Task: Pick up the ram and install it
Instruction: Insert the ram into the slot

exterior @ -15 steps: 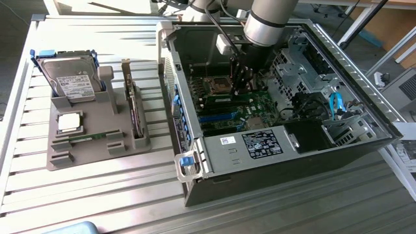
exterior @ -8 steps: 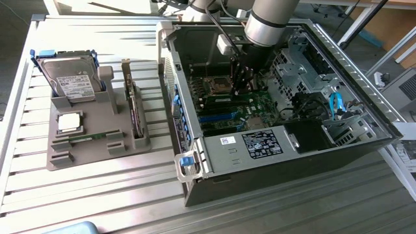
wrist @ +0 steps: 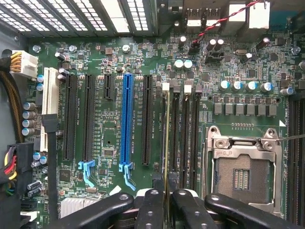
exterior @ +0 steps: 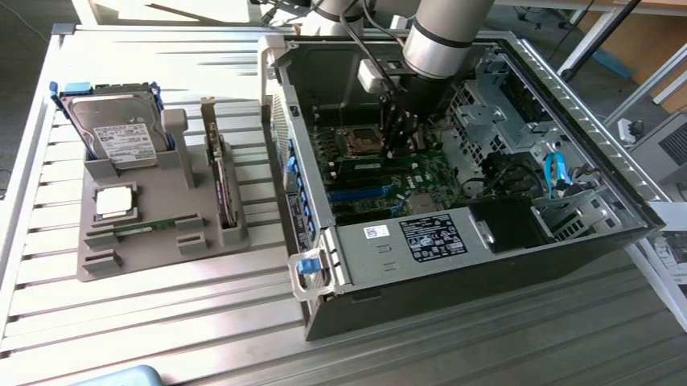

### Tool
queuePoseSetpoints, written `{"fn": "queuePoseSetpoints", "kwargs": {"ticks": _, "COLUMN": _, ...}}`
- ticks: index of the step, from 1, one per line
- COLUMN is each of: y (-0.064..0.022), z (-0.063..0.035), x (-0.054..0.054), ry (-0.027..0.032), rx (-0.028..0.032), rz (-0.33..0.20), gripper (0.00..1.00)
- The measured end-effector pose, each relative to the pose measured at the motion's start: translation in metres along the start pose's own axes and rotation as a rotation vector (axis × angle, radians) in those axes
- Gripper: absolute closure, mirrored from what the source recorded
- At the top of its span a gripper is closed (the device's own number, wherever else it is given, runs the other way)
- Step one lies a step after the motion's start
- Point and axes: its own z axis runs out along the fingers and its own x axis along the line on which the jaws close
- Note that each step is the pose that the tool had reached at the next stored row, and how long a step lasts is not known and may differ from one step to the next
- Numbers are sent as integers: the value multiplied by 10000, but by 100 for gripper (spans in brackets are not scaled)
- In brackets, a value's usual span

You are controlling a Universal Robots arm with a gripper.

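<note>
Pinching the ram [wrist: 166, 138] edge-on between two black fingers [wrist: 152, 205], the gripper [wrist: 167, 194] hangs inside the open computer case [exterior: 451, 277] — the stick's thin edge runs along the memory slots [wrist: 185, 138]. In the exterior view the processor socket [exterior: 358, 141] lies at nine o'clock of the gripper, and a second stick [exterior: 145, 228] rests on the grey holder [exterior: 161, 257] — at nine o'clock of the case

The ram [wrist: 166, 143] stands edge-on as a thin line, its chips hidden. The fingers [wrist: 150, 210] gripping it are cut off at the picture's edge.
</note>
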Motion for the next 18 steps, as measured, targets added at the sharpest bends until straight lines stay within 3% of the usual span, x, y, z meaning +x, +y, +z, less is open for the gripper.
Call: {"fn": "queuePoseSetpoints", "kwargs": {"ticks": 18, "y": 0, "z": 5, "x": -1, "ry": 15, "rx": 22, "rz": -174, "gripper": 86}}
